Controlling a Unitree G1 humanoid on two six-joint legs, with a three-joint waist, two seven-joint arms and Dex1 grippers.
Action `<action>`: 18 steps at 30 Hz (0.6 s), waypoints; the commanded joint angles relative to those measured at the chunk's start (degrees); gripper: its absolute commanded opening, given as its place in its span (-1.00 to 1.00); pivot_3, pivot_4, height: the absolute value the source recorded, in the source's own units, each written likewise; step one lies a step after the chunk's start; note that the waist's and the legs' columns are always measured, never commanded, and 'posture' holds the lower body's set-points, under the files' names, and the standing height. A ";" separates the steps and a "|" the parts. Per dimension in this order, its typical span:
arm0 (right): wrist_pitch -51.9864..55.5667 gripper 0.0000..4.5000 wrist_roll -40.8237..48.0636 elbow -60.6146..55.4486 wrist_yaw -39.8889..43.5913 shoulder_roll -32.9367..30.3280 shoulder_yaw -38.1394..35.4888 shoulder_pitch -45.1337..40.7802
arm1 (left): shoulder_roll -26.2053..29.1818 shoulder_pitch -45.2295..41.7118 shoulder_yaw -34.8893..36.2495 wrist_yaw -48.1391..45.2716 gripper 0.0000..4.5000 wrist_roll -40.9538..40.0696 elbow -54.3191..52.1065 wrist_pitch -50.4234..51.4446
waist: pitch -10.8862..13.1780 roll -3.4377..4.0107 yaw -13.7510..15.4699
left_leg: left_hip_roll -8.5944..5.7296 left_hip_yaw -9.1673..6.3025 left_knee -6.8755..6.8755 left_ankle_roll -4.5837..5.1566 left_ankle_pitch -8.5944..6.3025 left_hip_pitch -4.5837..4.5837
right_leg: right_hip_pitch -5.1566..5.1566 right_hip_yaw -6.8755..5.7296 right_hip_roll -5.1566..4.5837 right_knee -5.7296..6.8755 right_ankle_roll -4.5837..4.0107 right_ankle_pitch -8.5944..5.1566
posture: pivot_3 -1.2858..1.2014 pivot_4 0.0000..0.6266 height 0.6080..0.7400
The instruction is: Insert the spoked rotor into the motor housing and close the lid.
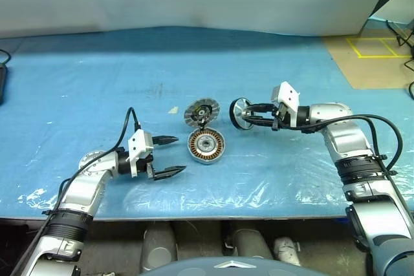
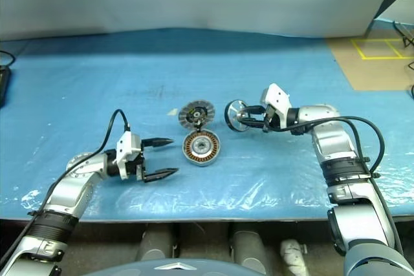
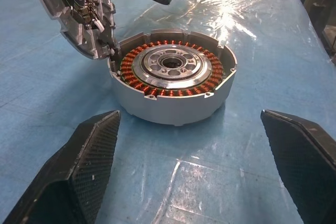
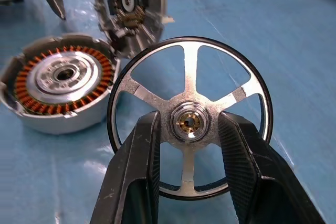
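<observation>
I see my right gripper [image 4: 190, 124] clenched on the spoked rotor [image 4: 190, 119], one black finger on each side of the brass-centred hub. The rotor is a thin ring with a dark outer edge and flat, bright metal spokes, and it is held on edge above the blue sheet [image 1: 97, 95], to the right of the motor housing [image 1: 206, 145] and not touching it. My left gripper [image 1: 169, 156] is released, its two textured black fingers wide apart and holding nothing, just left of the housing. The housing is a thick round puck with a grey rim, copper-orange windings and a shiny metal centre. The lid [image 1: 200, 114] stands tilted, leaning against the far rim of the housing, its finned face visible.
</observation>
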 commanded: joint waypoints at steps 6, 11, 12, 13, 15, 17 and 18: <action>6.72 -0.29 7.74 -13.58 4.30 -1.50 -0.21 3.38 | 0.74 0.60 0.30 -2.02 1.00 -1.41 -1.24 0.54 | 0.00 0.00 0.01 | 0.01 0.00 -0.03 0.00 0.00 -0.03 | -0.01 -0.01 0.00 -0.05 0.00 0.00 | 0.03 -0.52 1.00; 9.79 -0.29 9.27 -16.99 4.81 -0.43 1.87 3.36 | 0.36 0.70 0.24 -2.57 1.00 -0.49 -0.20 -2.02 | 0.00 0.00 0.00 | 0.00 0.00 -0.02 -0.01 0.00 -0.02 | -0.01 0.00 -0.01 -0.04 0.00 0.00 | 0.03 -0.52 1.00; 10.01 -0.29 9.29 -17.32 4.73 -0.14 2.32 3.18 | 0.21 0.66 0.29 -2.67 1.00 -0.48 0.06 -2.60 | 0.00 0.00 0.00 | 0.00 0.00 -0.02 -0.01 0.00 -0.02 | -0.01 0.00 0.00 -0.04 0.00 0.00 | 0.03 -0.52 1.00; 10.27 -0.29 9.31 -17.47 4.62 0.23 2.82 2.87 | 0.04 0.65 0.32 -2.77 1.00 -0.52 0.35 -3.07 | 0.00 0.00 -0.01 | 0.00 0.00 -0.03 -0.01 0.00 -0.01 | 0.00 0.00 0.00 -0.04 0.01 -0.01 | 0.03 -0.52 1.00; 10.29 -0.29 8.84 -17.44 4.38 1.13 4.12 2.32 | -0.21 0.73 0.15 -3.03 1.00 -0.12 1.44 -4.73 | 0.00 0.00 -0.01 | 0.00 0.00 -0.03 -0.01 0.00 -0.02 | -0.01 0.00 -0.01 -0.05 0.01 -0.01 | 0.03 -0.52 1.00; 9.91 -0.29 7.95 -16.82 4.14 1.88 5.34 1.90 | -0.53 0.69 0.11 -3.21 1.00 0.18 2.67 -6.40 | 0.00 0.00 -0.01 | 0.00 0.00 -0.04 -0.02 0.00 -0.03 | -0.01 0.00 0.00 -0.07 0.01 -0.01 | 0.03 -0.52 1.00; 9.73 -0.29 7.63 -16.52 4.01 2.11 5.83 1.75 | -0.69 0.65 0.17 -3.20 1.00 0.15 3.08 -6.91 | 0.00 0.00 -0.01 | 0.00 0.00 -0.04 -0.02 0.00 -0.03 | -0.01 0.00 0.00 -0.07 0.01 -0.01 | 0.03 -0.52 1.00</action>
